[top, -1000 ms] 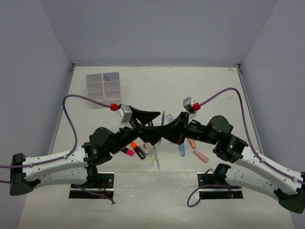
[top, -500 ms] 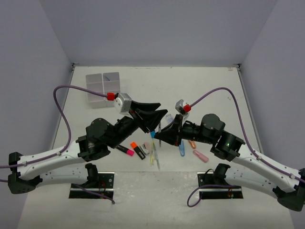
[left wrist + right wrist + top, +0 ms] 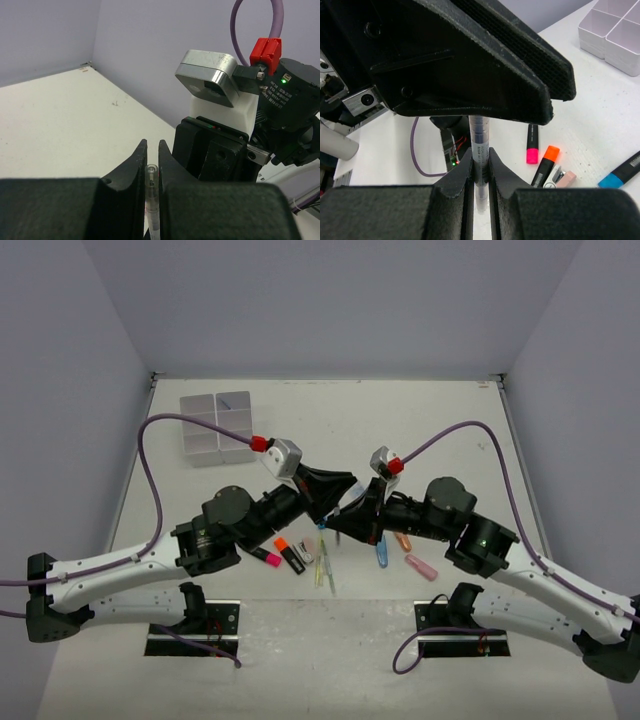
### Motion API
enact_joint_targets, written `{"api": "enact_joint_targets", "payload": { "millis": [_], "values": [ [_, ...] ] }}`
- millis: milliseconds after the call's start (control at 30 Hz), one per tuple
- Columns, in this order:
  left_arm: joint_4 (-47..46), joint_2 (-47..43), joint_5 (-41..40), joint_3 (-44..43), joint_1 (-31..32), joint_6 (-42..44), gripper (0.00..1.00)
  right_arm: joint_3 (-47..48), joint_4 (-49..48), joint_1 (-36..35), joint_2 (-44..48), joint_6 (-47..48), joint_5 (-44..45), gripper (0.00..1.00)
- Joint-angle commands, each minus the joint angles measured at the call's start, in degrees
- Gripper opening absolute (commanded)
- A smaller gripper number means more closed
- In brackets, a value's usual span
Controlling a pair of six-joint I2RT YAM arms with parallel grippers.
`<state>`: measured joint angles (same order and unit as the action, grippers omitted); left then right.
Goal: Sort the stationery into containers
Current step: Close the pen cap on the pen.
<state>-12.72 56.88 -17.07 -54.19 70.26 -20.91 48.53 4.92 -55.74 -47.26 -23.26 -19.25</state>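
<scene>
On the tabletop [image 3: 420, 430], the divided tray [image 3: 216, 412] sits at the far left, well apart from the loose highlighters [image 3: 283, 546] near the arms. Above these, the left gripper [image 3: 153, 145] and right gripper [image 3: 480, 152] meet, both pairs of fingers [image 3: 455, 185] clamped on one thin clear pen [image 3: 480, 132].

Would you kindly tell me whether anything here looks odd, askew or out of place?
Yes: the thin clear pen is clamped by the left gripper and the right gripper at once, which looks like a handover. Nothing appears spilled or damaged.
</scene>
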Motion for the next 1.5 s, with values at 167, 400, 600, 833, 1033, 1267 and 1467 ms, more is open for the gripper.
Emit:
{"api": "enact_joint_targets", "payload": {
  "millis": [167,400,600,833,1033,1267,1467],
  "values": [
    [0.9,-0.6,3.7,1.0,0.0,-2.7,0.0,7.9,0.1,-0.2,0.2,2.4,6.8,0.0],
    [-2.7,1.5,8.2,8.6,0.3,-10.4,0.0,31.2,7.0,1.5,-8.4,8.0,13.2,0.0],
    [-5.9,1.8,7.5,15.5,2.9,-13.5,0.0,41.0,9.0,3.6,-12.4,7.4,11.4,0.0],
    [8.9,-4.4,-6.5,4.4,2.8,-6.4,0.0,18.4,1.5,3.5,-6.6,8.1,-1.2,0.0],
    [13.7,-5.9,-11.4,-4.2,2.5,-1.4,0.0,8.9,-1.0,3.5,-3.5,9.9,-4.0,0.26],
    [23.9,2.5,-25.0,-14.6,-4.0,-2.5,0.0,2.5,2.5,3.5,-0.6,9.8,5.6,0.99],
    [29.4,17.2,-31.1,-27.4,-24.8,-4.2,0.0,-5.1,6.0,3.6,11.2,4.5,24.6,0.99]
  ]
}}
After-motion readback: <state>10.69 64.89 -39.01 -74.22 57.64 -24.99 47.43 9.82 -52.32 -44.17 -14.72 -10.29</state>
